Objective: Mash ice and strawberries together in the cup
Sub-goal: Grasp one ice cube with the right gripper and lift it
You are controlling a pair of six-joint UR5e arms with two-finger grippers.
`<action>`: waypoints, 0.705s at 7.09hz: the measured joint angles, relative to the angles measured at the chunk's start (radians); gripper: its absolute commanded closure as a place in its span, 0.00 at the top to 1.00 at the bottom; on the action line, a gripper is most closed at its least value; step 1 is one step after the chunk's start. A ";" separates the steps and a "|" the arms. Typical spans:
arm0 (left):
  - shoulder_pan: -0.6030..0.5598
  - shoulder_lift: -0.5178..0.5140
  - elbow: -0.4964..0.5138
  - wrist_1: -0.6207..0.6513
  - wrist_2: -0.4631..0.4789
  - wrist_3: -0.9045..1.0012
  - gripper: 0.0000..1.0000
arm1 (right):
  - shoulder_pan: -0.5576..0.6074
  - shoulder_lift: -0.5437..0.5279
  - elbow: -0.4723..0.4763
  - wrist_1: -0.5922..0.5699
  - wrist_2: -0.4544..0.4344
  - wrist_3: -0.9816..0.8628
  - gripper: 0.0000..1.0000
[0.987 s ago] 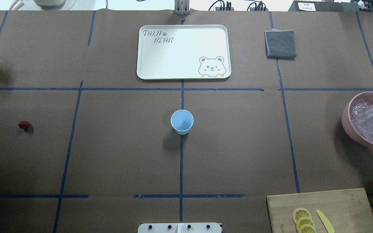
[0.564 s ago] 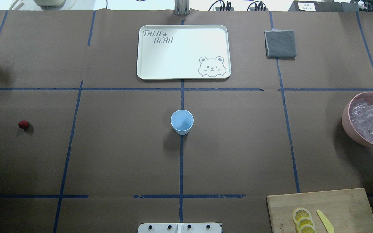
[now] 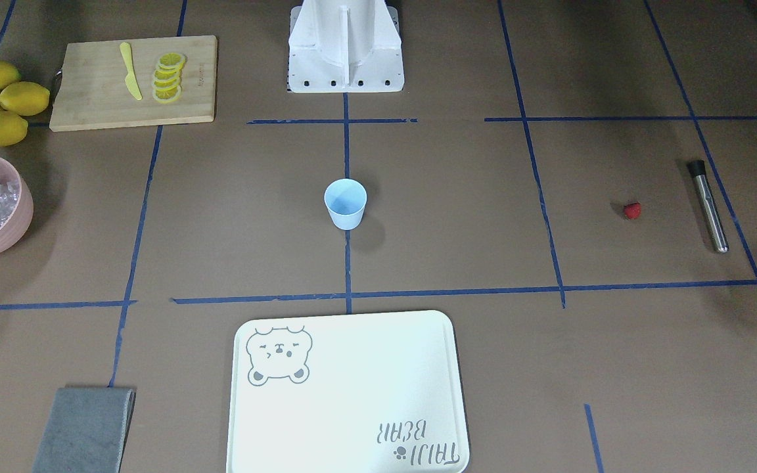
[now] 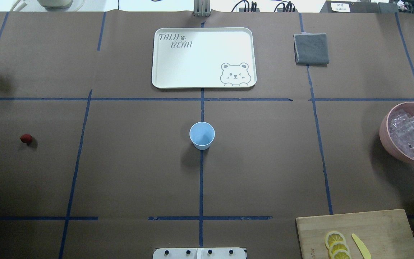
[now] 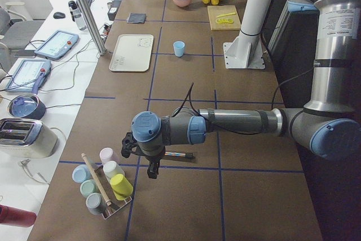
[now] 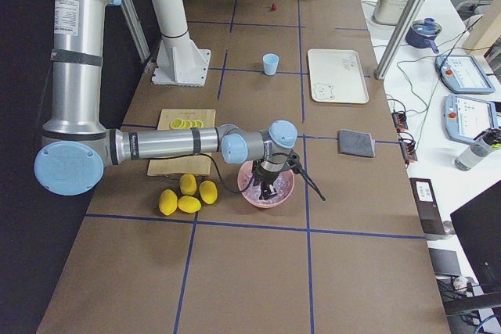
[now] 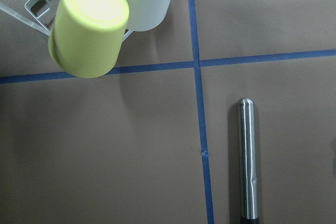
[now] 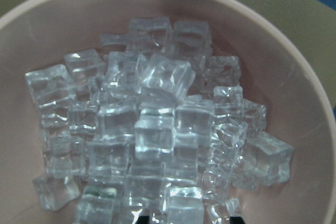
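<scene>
Right hand [image 6: 268,187] low over the ice [image 8: 152,129]; the cup [image 4: 202,135] stands empty at mid-bench.
The cubes are glassy and loosely heaped in the pink bowl [image 4: 386,136], far to the cup's right, so a pinch on a corner could squirt one out. A cube held loosely could also drop on the long carry to the cup, and the light cup could tip if nudged. The right arm stretches low along the bench, its wrist bent down over the bowl. Its fingertips stand apart at the pile's near edge and grip nothing. The strawberry [image 4: 26,139] lies well off to the cup's left, with the steel muddler [image 3: 708,207] beyond it. The left arm reaches out that way, its hand [image 5: 151,169] pointing down above the muddler; whether it is open, I cannot tell.
</scene>
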 measured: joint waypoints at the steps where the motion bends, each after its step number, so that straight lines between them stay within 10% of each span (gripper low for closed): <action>1: 0.000 0.000 0.000 0.000 0.000 0.000 1.00 | -0.001 0.002 -0.001 0.000 0.000 -0.001 0.51; 3: 0.000 -0.001 0.000 0.000 0.000 0.000 1.00 | -0.001 0.003 -0.001 0.000 0.000 -0.001 0.12; 5: 0.000 -0.001 -0.002 -0.001 0.000 0.000 1.00 | 0.000 0.004 0.000 0.000 0.000 -0.004 0.00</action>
